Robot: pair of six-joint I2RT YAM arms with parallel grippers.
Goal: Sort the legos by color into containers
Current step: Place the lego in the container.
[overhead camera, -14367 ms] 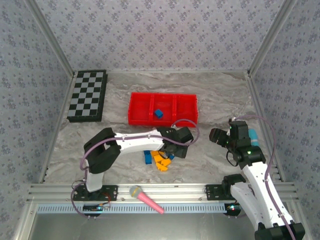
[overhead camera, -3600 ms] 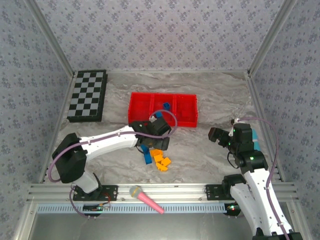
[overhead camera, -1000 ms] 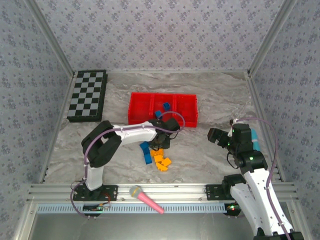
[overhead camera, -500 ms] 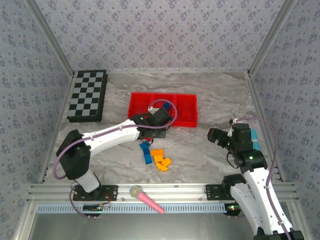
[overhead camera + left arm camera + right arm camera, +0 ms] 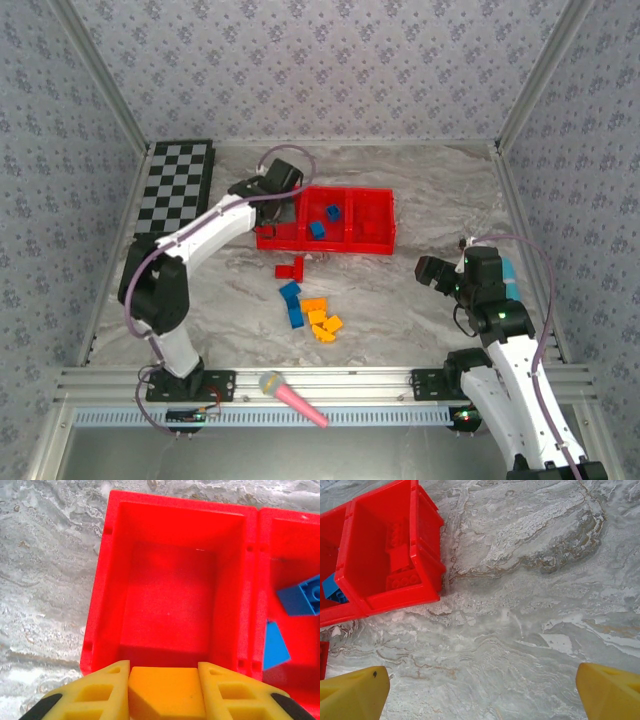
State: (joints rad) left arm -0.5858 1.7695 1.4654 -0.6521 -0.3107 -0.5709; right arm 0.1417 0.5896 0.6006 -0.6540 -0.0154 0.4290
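Observation:
My left gripper (image 5: 283, 197) (image 5: 164, 672) hangs over the left compartment (image 5: 170, 595) of the red tray (image 5: 325, 190), shut on an orange lego (image 5: 166, 695). That compartment has a bare floor. Two blue legos (image 5: 317, 229) (image 5: 300, 597) lie in the middle compartment, and red legos (image 5: 370, 230) (image 5: 400, 562) lie in the right one. On the table in front of the tray are red legos (image 5: 292, 268), blue legos (image 5: 292, 305) and orange legos (image 5: 320, 318). My right gripper (image 5: 432, 272) (image 5: 480, 700) stands open over bare table right of the tray.
A black-and-white checkerboard (image 5: 177, 190) lies at the back left. A pink microphone toy (image 5: 292, 397) rests on the near rail. A teal object (image 5: 507, 272) sits beside the right arm. Patterned walls close in the table on three sides.
My left arm has risen from the pile with the orange lego and swung back and left, from the tray's front edge to above its left compartment. The right arm has stayed still.

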